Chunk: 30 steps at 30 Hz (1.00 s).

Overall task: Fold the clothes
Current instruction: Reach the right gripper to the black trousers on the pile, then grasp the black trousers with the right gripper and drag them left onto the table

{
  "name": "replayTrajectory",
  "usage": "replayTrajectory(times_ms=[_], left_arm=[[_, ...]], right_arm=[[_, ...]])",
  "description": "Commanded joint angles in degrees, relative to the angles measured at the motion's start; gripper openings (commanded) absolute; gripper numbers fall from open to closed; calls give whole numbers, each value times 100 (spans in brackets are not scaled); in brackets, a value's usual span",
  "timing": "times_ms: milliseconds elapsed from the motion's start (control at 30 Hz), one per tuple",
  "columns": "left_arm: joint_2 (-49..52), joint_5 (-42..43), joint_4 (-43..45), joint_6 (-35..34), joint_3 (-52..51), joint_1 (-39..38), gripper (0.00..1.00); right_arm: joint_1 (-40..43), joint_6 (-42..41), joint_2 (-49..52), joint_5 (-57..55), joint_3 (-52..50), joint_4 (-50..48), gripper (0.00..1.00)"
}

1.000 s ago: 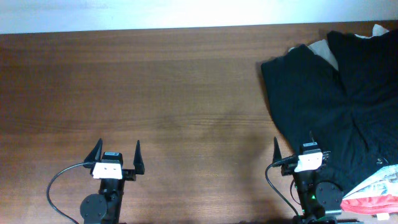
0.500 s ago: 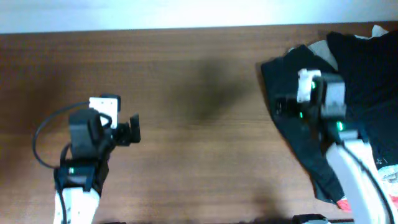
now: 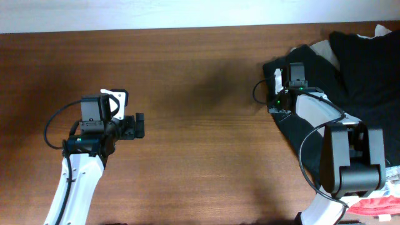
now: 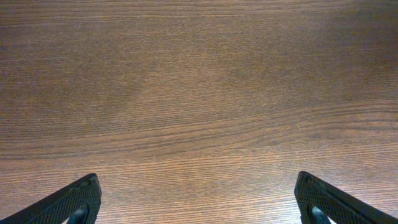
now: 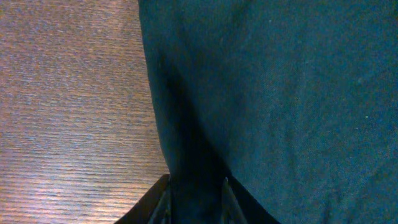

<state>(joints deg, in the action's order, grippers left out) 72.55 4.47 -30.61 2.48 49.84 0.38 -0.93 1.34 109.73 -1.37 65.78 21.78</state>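
The clothes (image 3: 365, 94) are a large black garment heaped at the table's far right, with a pale grey-white band (image 3: 325, 50) showing near the top. My right gripper (image 3: 275, 87) sits at the garment's left edge. In the right wrist view the right gripper (image 5: 196, 186) is still closing, with a dark fold of the clothes (image 5: 280, 93) between its two fingers. My left gripper (image 3: 139, 125) hovers over bare wood at the left. The left wrist view shows it (image 4: 199, 202) open wide, with nothing between its fingers (image 4: 78, 199).
A brown wooden table (image 3: 200, 162) fills the view, its far edge against a white strip at the top. A red and white item (image 3: 381, 201) lies at the bottom right corner, beside the right arm's base.
Both arms have left their parked poses near the front edge. The right arm reached the garment's left edge and its jaws are closing on the cloth. The left arm swung out over the table, still open.
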Motion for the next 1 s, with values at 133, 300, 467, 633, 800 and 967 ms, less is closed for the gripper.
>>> replayTrajectory(times_ms=[133,300,467,633,800,967], left_arm=[[0,66,9,-33,98,-22,99],[0,66,15,-35,98,-24,99],[0,68,299,-35,98,-24,99],[0,1097,616,-35,98,-24,99],[328,3178,793,-634,96,-479,99],[1993,3178,1810,-3077,98,-2527,99]], right_arm=[[9,-37,-35,-74,-20,136,4],[-686,179,-492,669,2439,1923,4],[-3053,111,-136,824,2723,669,8],[-3025,-177,-85,-640,2726,966,99],[-1200,-992,-181,-492,2726,3757,99],[372,-1237,-181,442,2726,4540,99]])
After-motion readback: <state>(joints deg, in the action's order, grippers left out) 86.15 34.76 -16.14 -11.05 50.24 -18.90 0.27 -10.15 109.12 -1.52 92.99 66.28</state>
